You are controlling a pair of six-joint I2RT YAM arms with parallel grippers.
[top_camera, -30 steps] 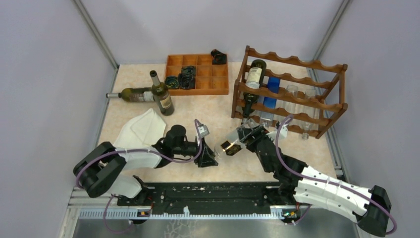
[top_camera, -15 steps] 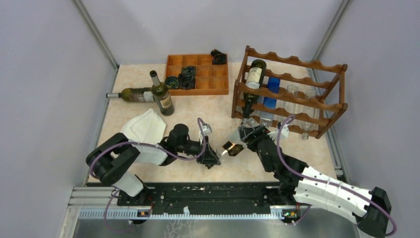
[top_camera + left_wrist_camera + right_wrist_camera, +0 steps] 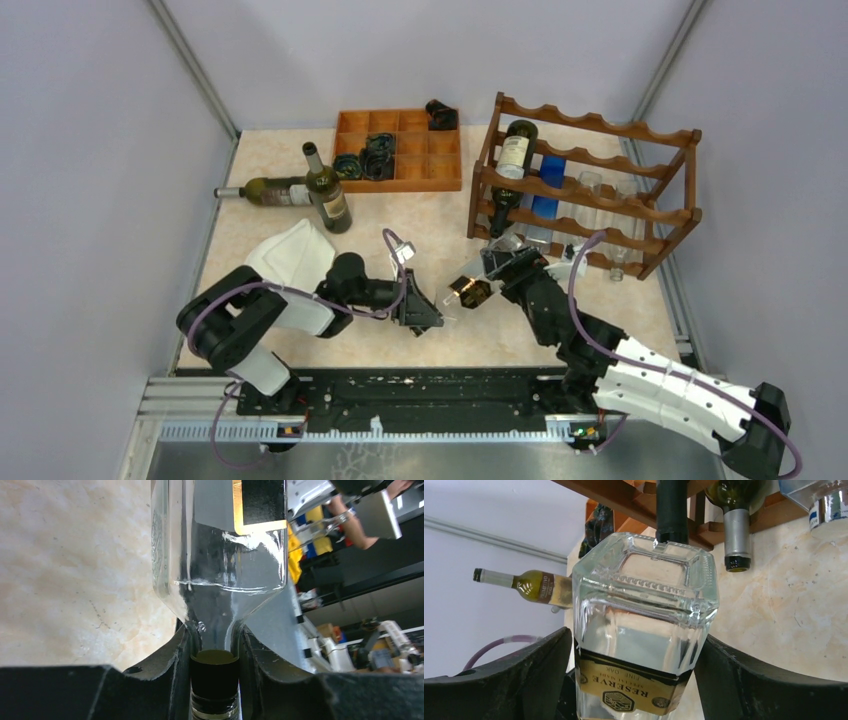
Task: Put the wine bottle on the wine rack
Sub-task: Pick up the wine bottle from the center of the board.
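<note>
Wine bottle [image 3: 644, 605]: clear, square-sided glass with a black and gold label. It lies roughly level, low over the table [image 3: 440, 220], just in front of the left end of the wine rack [image 3: 600, 122], and is not on it.
Left gripper [image 3: 215, 645]: clamped on the bottle's neck, by the dark cap.
Right gripper [image 3: 635, 635]: its fingers flank the bottle's body near the base; whether they press on the glass cannot be told.
Rack contents: a dark green bottle [image 3: 513, 160] lies at the left side, neck sloping down toward the front.
Far left: one green bottle upright [image 3: 326, 190] and one lying [image 3: 268, 190], beside the orange tray [image 3: 400, 185].
Near the left arm: a white cloth [image 3: 292, 258].
</note>
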